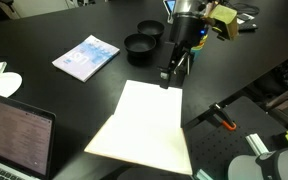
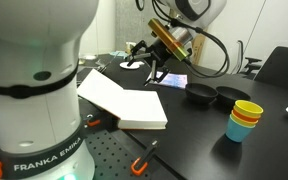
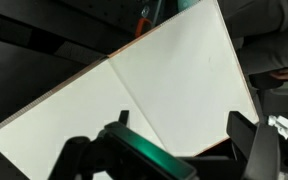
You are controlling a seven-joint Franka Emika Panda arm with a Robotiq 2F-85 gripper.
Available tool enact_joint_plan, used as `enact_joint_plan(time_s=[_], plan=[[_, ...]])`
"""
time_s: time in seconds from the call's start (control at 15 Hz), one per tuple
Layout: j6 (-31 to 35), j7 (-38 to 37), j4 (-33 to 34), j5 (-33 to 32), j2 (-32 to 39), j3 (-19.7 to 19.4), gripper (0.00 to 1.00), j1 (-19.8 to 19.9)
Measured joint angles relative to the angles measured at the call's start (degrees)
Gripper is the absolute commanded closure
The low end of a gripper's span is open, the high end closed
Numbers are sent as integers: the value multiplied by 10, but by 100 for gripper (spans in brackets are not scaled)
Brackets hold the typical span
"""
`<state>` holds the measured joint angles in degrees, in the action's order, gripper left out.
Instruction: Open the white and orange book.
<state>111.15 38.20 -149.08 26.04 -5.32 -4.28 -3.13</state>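
Observation:
The white and orange book [image 1: 139, 125] lies open on the black table, cream-white pages facing up; only a thin orange edge of the cover shows. It shows in both exterior views [image 2: 124, 103] and fills the wrist view [image 3: 134, 90]. My gripper [image 1: 170, 76] hangs at the book's far edge, well above it [image 2: 152, 75]. In the wrist view its fingers [image 3: 179, 140] stand apart with only page between them. It is open and holds nothing.
A thin light blue and white book [image 1: 85, 57] lies to the far side. Two black bowls [image 1: 142, 42] stand behind the gripper. A laptop [image 1: 16, 135] sits at the near edge. Stacked yellow and orange cups [image 2: 246, 118] stand near the bowls [image 2: 214, 96].

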Motion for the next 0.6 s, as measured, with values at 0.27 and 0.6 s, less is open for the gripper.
enact_joint_plan(time_s=[0.27, 0.6], plan=[[0, 0, 0, 0, -2, 5, 0, 0], [0, 0, 0, 0, -2, 5, 0, 0]])
